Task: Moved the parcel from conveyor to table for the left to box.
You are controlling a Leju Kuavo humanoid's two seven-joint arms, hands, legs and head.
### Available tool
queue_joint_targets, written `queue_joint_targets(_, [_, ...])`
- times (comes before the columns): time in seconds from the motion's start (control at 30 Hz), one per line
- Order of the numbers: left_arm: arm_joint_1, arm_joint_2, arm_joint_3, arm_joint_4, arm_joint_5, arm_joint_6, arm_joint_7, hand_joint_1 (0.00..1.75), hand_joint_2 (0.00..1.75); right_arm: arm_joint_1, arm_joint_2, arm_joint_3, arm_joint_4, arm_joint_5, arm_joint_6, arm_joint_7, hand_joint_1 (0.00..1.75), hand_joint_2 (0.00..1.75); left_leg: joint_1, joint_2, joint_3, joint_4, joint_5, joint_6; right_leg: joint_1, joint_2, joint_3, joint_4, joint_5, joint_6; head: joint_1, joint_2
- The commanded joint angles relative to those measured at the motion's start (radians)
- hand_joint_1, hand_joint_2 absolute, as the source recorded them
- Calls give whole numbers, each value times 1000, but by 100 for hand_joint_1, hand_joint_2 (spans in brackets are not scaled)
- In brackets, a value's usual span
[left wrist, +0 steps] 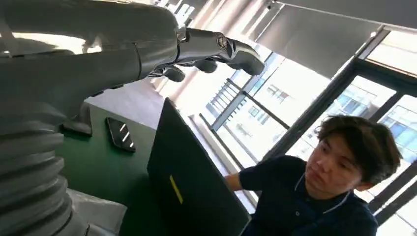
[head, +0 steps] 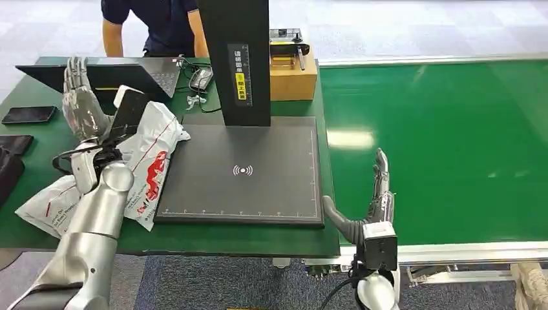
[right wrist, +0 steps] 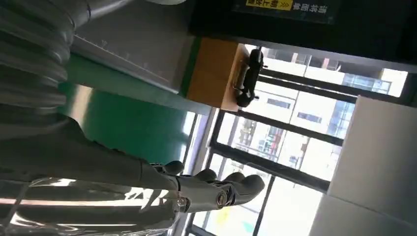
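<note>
Parcel first: the white crinkled plastic mailer bag with red print [head: 150, 161] lies on the green-topped desk [head: 245, 239], off the wide green conveyor belt [head: 452, 142], which in the head view carries nothing that I can see. The bag rests beside the dark grey square scanning pad [head: 245, 171], with one corner overlapping the pad's left edge, so the carry from belt to desk looks done as far as these pictures go. What seems left is the boxing on the left side, and I cannot find a container there; the only carton in sight is a small brown cardboard box [head: 294, 77] behind the pad, next to the black upright scanner column [head: 236, 61]. The robot's left hand [head: 81, 97] is raised above the bag with its fingers close together and nothing in them; the left wrist view agrees, showing the fingers [left wrist: 231, 49] extended in free air. The right hand [head: 381, 187] stands edge-up at the near border of the belt, fingers straight and loosely together, holding nothing. Much of the bag is covered by the silver left forearm [head: 97, 213], so its full outline and any label are hard to read. A person in a dark blue shirt [head: 161, 22] stands behind the desk, cut off at the frame's top edge. A black phone [head: 29, 114] lies at the desk's far left, and other dark items at that edge are cropped and unclear.
</note>
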State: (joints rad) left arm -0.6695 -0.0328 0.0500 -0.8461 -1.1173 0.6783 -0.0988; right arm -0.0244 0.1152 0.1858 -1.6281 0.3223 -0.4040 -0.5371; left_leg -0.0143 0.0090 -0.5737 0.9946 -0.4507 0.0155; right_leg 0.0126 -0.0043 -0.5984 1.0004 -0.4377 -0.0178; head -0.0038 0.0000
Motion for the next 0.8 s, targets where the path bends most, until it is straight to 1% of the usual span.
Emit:
queue_joint_targets(0.03, [0,-21,-47,-47,192,-72,-115,0,175,-34,-23,6,75,-21,-9,-8,0,175,1,-1,2,-1,0,-2,0,0,2,-1,0,2,0,0])
queue_joint_targets(0.07, [0,-21,-47,-47,192,-72,-115,0,175,-34,-23,6,75,-21,-9,-8,0,175,1,-1,1,-1,0,-1,0,0,2,-1,0,2,0,0])
queue_joint_targets(0.1, [6,-25,-47,-63,247,-100,-144,0,175,-34,-23,6,76,-22,-11,-10,0,175,1,-2,5,-2,0,-3,0,0,6,-3,0,4,0,0])
queue_joint_targets(0.13, [24,-26,-62,-95,368,-195,-211,0,175,-37,-27,6,80,-26,-10,-14,0,175,1,-1,2,-1,0,-2,0,0,2,-1,0,2,0,0])
queue_joint_targets(0.2, [69,-23,-100,-155,471,-278,-258,0,175,-42,-29,1,88,-32,-6,-23,0,175,0,-1,3,-1,0,-2,0,0,3,-2,0,2,0,0])
queue_joint_targets(0.37, [255,-43,-177,-338,611,-389,-305,0,175,-40,-21,-18,82,-30,17,-27,0,175,0,0,2,-1,0,-1,-1,1,2,-2,0,2,0,0])
queue_joint_targets(0.4, [276,-47,-184,-347,631,-402,-316,0,175,-40,-20,-19,81,-30,19,-26,0,175,0,1,5,-3,-1,-2,-1,2,4,-3,0,3,0,0])
queue_joint_targets(0.43, [296,-46,-198,-355,649,-422,-338,0,175,-41,-22,-18,80,-34,27,-24,0,175,0,0,3,-1,-1,-1,-1,1,3,-1,-1,2,0,0])
queue_joint_targets(0.47, [318,-52,-205,-358,664,-435,-354,0,175,-43,-23,-19,81,-36,31,-22,0,175,0,1,5,-3,-1,-2,-1,2,5,-3,-1,3,0,0])
queue_joint_targets(0.57, [350,-67,-222,-366,677,-456,-377,0,175,-42,-25,-27,79,-55,45,-15,0,175,0,0,3,-2,-1,-2,-1,1,3,-2,-1,3,0,0])
queue_joint_targets(0.6, [353,-70,-224,-367,677,-457,-376,0,175,-42,-25,-29,78,-56,46,-15,0,175,0,-1,7,-4,-1,-3,-1,1,7,-4,-1,4,0,0])
queue_joint_targets(0.63, [363,-78,-223,-372,694,-471,-380,0,175,-41,-24,-34,77,-60,49,-13,0,175,0,-1,2,-1,-1,-1,-1,0,3,-2,-1,3,0,0])
queue_joint_targets(0.8, [417,-104,-218,-404,723,-498,-390,0,175,-38,-13,-40,62,-49,71,1,0,175,0,-2,3,-2,-1,-2,-1,0,4,-2,-1,3,0,0])
